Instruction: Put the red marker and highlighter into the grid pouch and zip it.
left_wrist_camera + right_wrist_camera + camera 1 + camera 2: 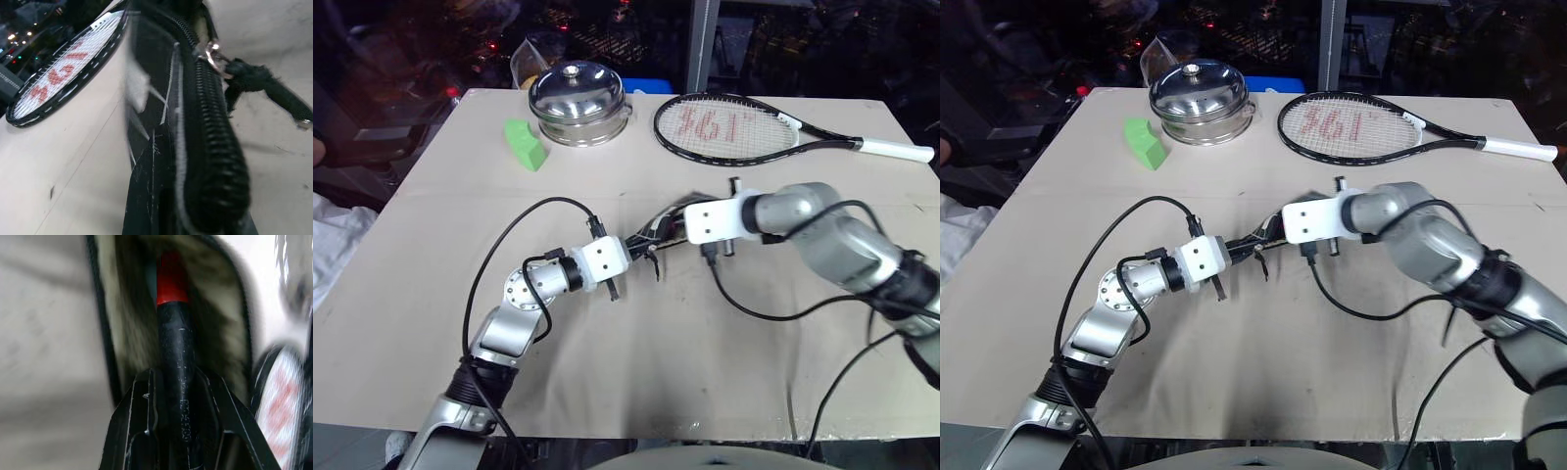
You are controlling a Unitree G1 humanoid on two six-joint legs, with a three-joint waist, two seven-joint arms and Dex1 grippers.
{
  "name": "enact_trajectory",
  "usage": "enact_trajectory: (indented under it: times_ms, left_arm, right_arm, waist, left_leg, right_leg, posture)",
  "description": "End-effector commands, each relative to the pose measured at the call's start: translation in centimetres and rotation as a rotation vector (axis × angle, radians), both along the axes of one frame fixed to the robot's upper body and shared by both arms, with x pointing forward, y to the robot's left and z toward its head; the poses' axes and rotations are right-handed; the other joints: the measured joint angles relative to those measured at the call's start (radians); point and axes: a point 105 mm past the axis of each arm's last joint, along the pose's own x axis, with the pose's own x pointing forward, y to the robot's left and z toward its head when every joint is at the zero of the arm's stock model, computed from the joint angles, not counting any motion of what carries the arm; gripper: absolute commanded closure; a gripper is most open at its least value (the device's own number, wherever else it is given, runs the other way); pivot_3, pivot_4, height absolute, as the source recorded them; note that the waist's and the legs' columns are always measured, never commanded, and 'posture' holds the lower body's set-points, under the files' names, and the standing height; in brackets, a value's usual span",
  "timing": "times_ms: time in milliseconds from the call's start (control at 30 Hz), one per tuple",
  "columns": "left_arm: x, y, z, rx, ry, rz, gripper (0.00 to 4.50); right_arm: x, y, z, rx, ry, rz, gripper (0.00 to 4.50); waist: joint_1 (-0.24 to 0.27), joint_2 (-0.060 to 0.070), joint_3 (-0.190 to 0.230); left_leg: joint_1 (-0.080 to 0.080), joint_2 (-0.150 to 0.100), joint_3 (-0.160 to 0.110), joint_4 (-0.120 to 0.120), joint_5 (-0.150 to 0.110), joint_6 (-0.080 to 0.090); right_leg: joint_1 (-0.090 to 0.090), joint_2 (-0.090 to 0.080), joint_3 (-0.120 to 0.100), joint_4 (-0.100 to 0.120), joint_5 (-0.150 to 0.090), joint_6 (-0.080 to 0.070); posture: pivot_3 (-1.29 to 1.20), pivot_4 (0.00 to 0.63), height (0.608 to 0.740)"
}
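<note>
Partway done. Marker (173,357) pinched in right gripper (176,382), red cap poking into the open mouth of the pouch (220,333), tan lining all round it. Not dropped in yet. Pouch held up off the table (460,245) near its middle, pinched at one end by left gripper (631,250), fingers pressed tight on the fabric. Zipper (210,122) not closed, with its pull (215,51) hanging off the side.

Left to do: let the marker go inside, zip up. Highlighter maybe inside the pouch already, hard to say with the dark inside.

Count: one pouch, one marker, two grippers. Near the far edge of the table: one racket (729,127), one shiny pot (578,98), one green block (526,144) toward the far left corner.
</note>
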Motion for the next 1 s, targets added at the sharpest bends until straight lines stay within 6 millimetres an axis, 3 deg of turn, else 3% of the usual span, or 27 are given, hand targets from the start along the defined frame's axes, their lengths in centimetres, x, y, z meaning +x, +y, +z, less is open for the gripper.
enact_trajectory:
  times_ms: [33, 133, 200, 333, 400, 467, 733, 867, 1000]
  left_arm:
    - [-0.6, -1.1, 1.2, -0.024, -0.044, -0.041, 4.5]
    - [-0.5, -0.8, 1.1, -0.039, -0.031, -0.012, 4.5]
    - [-0.2, -0.3, 1.0, -0.073, -0.003, 0.031, 4.5]
    - [0.3, 0.1, 1.3, -0.127, 0.034, 0.08, 4.5]
    - [1.0, 0.3, 1.8, -0.179, 0.065, 0.105, 4.5]
    - [1.3, 0.2, 2.2, -0.208, 0.084, 0.108, 4.5]
    - [1.4, -0.1, 2.5, -0.195, 0.11, 0.061, 4.5]
    - [1.1, -0.2, 2.4, -0.173, 0.109, 0.04, 4.5]
    - [0.9, -0.3, 2.3, -0.153, 0.1, 0.029, 4.5]
  right_arm:
    - [0.3, 1.2, 0.7, 0.006, -0.006, 0.075, 3.2]
    - [0.8, 0.8, 1.6, 0.054, -0.014, 0.047, 1.71]
    - [0.4, -0.5, 2.9, 0.193, 0.103, -0.044, 0.82]
    - [-1.4, -2.3, 5.5, 0.476, 0.376, -0.164, 0.82]
    - [-5.7, -4.6, 5.7, 0.611, 0.725, -0.219, 0.82]
    - [-8.3, -4.9, 4.5, 0.648, 0.878, -0.254, 0.82]
    - [-7.3, -0.9, 0.8, 0.865, 0.922, -0.409, 0.82]
    - [-6.0, 1.6, 0.6, 0.96, 0.937, -0.421, 0.82]
    - [-5.5, 2.8, 1.2, 1.0, 0.935, -0.4, 0.82]
  waist:
    - [0.007, 0.0, 0.0]
    - [0.012, 0.001, 0.0]
    - [0.014, 0.001, 0.0]
    - [0.018, 0.001, 0.0]
    - [0.03, 0.001, 0.0]
    - [0.029, 0.0, 0.0]
    - [-0.002, 0.001, 0.0]
    - [0.002, 0.001, 0.0]
    - [0.004, 0.001, 0.0]
  left_leg:
    - [0.0, 0.0, 0.0, 0.0, 0.0, 0.0]
    - [-0.002, -0.001, 0.0, 0.002, 0.0, 0.0]
    - [-0.003, -0.001, 0.001, 0.004, -0.001, 0.001]
    - [-0.002, -0.001, 0.001, 0.005, -0.001, 0.001]
    - [-0.002, -0.001, 0.0, 0.005, -0.002, 0.004]
    - [-0.002, -0.001, -0.003, 0.005, -0.003, 0.005]
    - [-0.001, -0.001, -0.003, 0.004, -0.003, 0.005]
    - [-0.002, -0.001, -0.004, 0.005, -0.003, 0.005]
    - [-0.002, -0.002, -0.003, 0.005, -0.003, 0.005]
  right_leg:
    - [0.0, 0.0, 0.0, 0.0, 0.0, 0.0]
    - [0.0, -0.001, -0.001, -0.001, 0.0, 0.0]
    - [0.0, -0.003, -0.001, 0.0, 0.0, 0.0]
    - [0.001, -0.005, -0.001, 0.001, 0.0, 0.0]
    - [0.001, -0.005, -0.002, 0.001, 0.0, 0.0]
    - [0.002, -0.005, -0.004, 0.0, 0.0, 0.0]
    - [0.002, -0.003, -0.002, 0.003, 0.0, 0.0]
    - [0.002, -0.002, -0.002, 0.003, 0.0, 0.0]
    - [0.002, -0.002, -0.003, 0.002, 0.0, 0.0]
  posture:
    - [0.0, 0.15, 0.74]
    - [0.0, 0.15, 0.74]
    - [0.0, 0.15, 0.74]
    - [0.0, 0.15, 0.74]
    - [0.0, 0.15, 0.74]
    - [0.0, 0.15, 0.74]
    - [0.0, 0.15, 0.74]
    - [0.0, 0.15, 0.74]
    - [0.0, 0.15, 0.74]
